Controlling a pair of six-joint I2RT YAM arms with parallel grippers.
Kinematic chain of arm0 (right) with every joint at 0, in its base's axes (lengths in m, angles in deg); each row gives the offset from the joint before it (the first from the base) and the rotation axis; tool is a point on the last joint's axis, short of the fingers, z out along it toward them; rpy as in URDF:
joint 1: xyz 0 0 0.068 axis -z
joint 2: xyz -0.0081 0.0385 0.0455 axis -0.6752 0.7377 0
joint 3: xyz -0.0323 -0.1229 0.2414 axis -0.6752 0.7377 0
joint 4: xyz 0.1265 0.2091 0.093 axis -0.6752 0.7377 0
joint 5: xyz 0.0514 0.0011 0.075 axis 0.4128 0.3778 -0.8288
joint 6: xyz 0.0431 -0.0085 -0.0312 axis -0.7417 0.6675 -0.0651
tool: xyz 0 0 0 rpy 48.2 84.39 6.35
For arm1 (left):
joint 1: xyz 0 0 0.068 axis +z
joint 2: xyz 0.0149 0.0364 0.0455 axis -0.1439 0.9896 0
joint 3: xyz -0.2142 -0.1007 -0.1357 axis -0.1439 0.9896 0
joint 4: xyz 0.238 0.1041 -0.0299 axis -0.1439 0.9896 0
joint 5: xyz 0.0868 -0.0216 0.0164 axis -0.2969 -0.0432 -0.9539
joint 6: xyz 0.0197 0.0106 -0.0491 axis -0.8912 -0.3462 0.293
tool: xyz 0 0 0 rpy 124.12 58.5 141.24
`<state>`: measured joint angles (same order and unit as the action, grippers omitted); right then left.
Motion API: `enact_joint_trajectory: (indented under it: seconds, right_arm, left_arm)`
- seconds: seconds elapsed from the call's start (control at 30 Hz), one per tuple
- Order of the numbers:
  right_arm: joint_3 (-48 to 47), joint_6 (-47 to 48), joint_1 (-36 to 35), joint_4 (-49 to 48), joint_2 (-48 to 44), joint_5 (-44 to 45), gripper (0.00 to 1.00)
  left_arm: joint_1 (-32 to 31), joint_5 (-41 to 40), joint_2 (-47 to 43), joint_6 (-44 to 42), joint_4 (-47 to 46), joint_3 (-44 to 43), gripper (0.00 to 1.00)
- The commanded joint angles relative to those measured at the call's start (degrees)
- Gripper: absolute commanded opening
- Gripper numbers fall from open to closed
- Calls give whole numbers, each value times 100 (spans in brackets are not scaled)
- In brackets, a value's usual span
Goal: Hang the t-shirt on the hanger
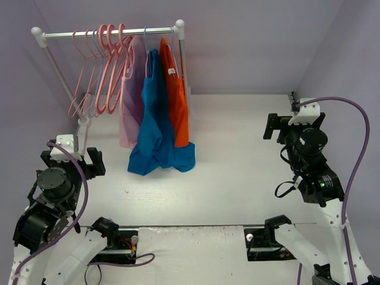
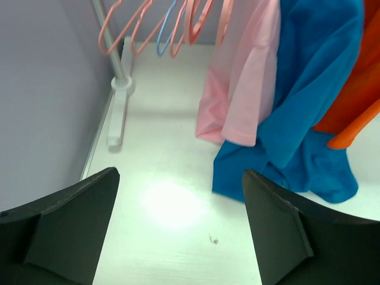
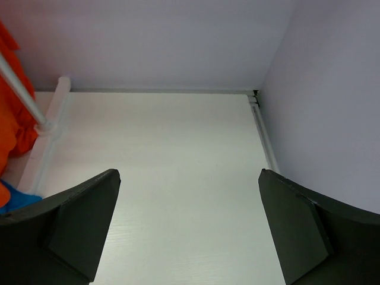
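Note:
The bright blue t-shirt hangs from the rail between a pale pink garment and an orange garment. Its lower part bunches on the table. A thin pale blue hook shows above it at the rail. In the left wrist view the t-shirt fills the upper right, and a pale blue hanger hangs among the pink hangers. My left gripper is open and empty, left of the t-shirt. My right gripper is open and empty at the far right.
A white clothes rack stands at the back left with several pink hangers. Its foot lies along the left wall. Its other post shows in the right wrist view. Purple walls close the table on three sides.

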<state>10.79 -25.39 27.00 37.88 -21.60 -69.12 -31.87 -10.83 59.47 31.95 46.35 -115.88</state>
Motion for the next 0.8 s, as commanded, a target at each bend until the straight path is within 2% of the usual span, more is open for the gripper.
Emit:
enact_joint_trajectory:
  seconds: [0.0,0.13,0.77]
  right_arm:
    - [99,-376,-37,-574,64,763,100]
    - [169,-585,-36,-635,105,782,100]
    - [-16,-585,-88,-929,443,549,100]
  left_arm:
    - [5,-297,-23,385,-186,89,80]
    - [4,-275,-85,688,-201,169,80]
    - [4,-360,-24,768,-114,189,80]
